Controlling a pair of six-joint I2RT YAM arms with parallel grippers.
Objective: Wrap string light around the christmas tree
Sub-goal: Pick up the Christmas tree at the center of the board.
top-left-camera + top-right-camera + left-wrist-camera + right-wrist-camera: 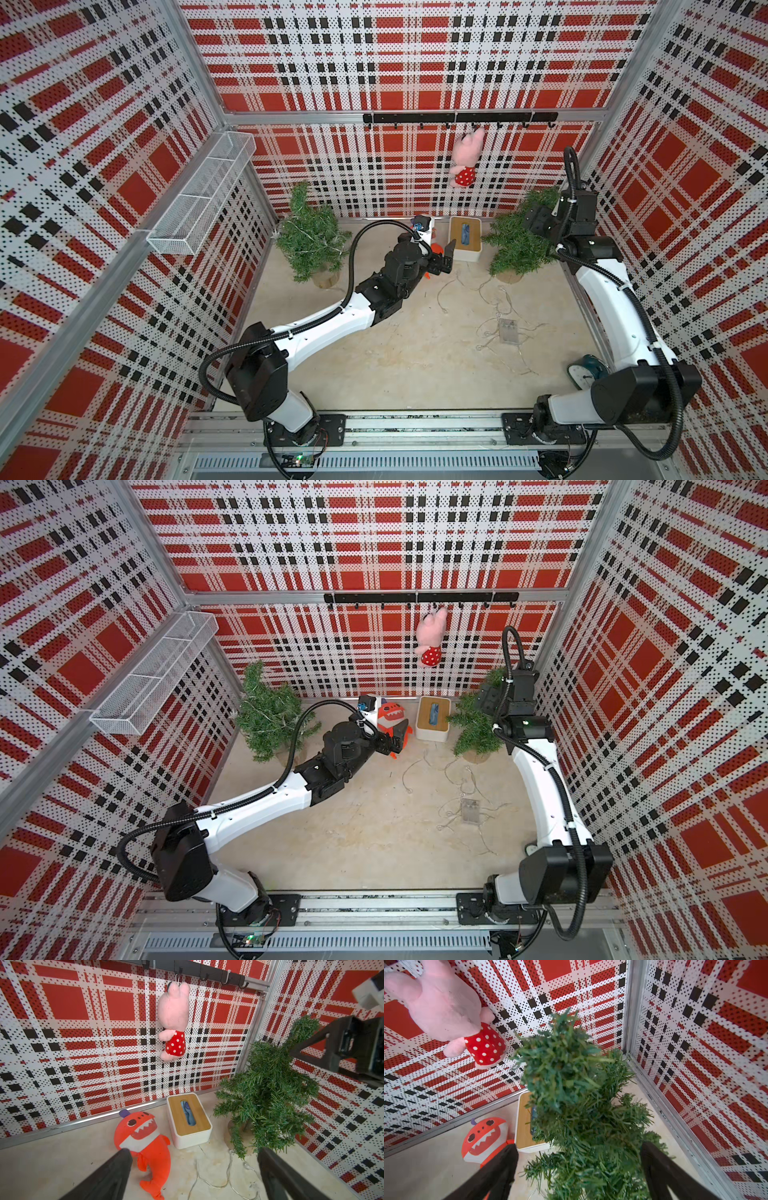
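The tissue box (465,246) stands on the bench (395,365) against the back wall. It is a white box with a wooden lid, and blue tissue (188,1114) shows through the lid's slot.

Just beside the box, on my right, stands the christmas tree (515,249), upright on its round base. My right pincer (579,1146) is up at the tree's top with its jaws wide. Green branches fill the gap between them, and I cannot tell whether either finger touches the needles.

The string light (494,307) lies loose on the bench in front of the box, nearer to me. Its thin wire runs in loops from the foot of the tree to a clear battery case (508,330).

My left pincer (445,258) hovers just beside the box, on my left of it, with its jaws spread wide and nothing in them. Under it lies an orange shark plush (143,1136), which lies close to the box's side.

Above the box a pink plush (467,158) hangs from a hook rail (415,117).

Well to my left of the box stands a second tree (309,237), with pale wire among its branches. Past it, a mesh basket (203,199) divided into compartments is fixed to the side wall.
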